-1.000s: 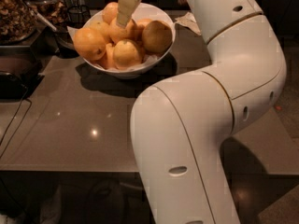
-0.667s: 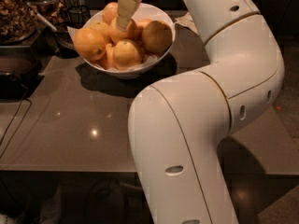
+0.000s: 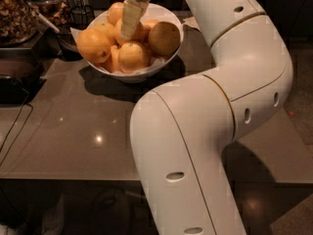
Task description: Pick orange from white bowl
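A large glossy white bowl stands on the grey counter at the back, filled with several oranges. One big orange lies at its left, another orange at the front, and a browner one at the right. My gripper reaches down from the top into the middle of the bowl, its pale fingers among the oranges. What lies between the fingertips is hidden by the fruit.
My white arm fills the right half of the view, over the counter's right side. Dark glass jars with nuts and a dark tray stand at the left back. A cable runs along the counter's left edge.
The gripper has moved slightly within the bowl, staying among the oranges. The view has not shifted; the oranges have not visibly moved.
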{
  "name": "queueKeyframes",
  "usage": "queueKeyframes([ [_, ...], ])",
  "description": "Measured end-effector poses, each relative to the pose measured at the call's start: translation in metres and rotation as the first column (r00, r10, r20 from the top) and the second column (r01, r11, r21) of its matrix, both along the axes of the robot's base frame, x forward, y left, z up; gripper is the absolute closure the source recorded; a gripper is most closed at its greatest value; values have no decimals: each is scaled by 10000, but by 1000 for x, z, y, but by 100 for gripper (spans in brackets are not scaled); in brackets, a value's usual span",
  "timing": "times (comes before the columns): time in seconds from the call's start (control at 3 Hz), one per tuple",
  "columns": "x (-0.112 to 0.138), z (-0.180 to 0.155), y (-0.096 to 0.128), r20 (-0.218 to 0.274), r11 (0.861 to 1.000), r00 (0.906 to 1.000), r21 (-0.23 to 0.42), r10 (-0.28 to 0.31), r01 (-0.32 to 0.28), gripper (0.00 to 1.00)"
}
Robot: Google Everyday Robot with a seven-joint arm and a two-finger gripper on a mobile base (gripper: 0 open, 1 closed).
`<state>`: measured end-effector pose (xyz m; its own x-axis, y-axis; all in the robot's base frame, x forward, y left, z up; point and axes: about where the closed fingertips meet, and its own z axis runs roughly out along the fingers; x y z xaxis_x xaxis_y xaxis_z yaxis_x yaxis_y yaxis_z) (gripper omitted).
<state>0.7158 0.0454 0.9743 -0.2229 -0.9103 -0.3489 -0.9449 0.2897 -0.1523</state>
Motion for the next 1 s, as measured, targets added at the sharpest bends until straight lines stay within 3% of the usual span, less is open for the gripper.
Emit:
queueKeyframes([
  [1.0,3,-14,2,-218,9995,9997,-296,109,-115,34],
])
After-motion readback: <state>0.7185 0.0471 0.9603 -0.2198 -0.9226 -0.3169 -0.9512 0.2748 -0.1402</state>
